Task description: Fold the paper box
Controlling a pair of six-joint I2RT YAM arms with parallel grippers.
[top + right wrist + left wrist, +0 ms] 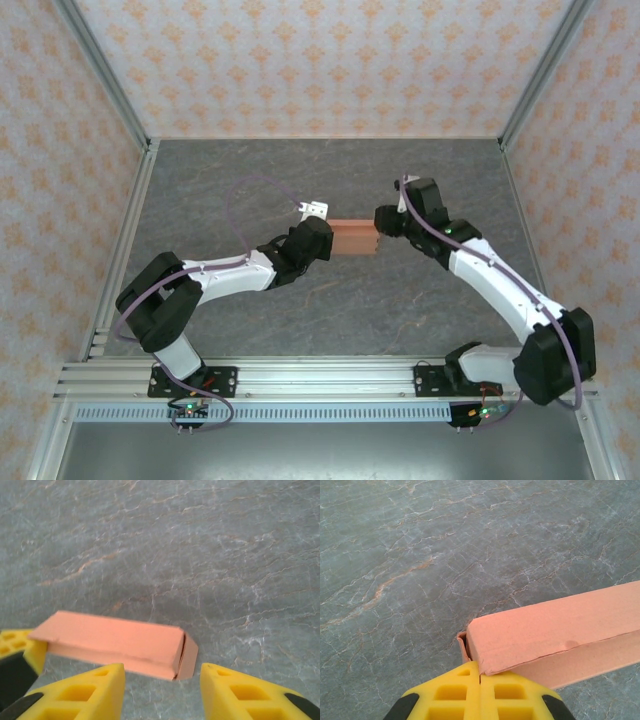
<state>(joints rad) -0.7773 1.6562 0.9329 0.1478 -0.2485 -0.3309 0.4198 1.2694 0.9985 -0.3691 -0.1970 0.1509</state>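
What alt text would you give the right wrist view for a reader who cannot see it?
A long, shallow salmon-orange paper box stretches over a grey marbled table, its near end flap slightly ajar. The right gripper is open, a yellow finger either side of that end. The left gripper's yellow finger meets the far end.

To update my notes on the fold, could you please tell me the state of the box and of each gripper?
paper box: folded into a closed long box; one end flap stands slightly ajar.
left gripper: shut, pinching one end of the paper box.
right gripper: open, fingers either side of the ajar end, not gripping.
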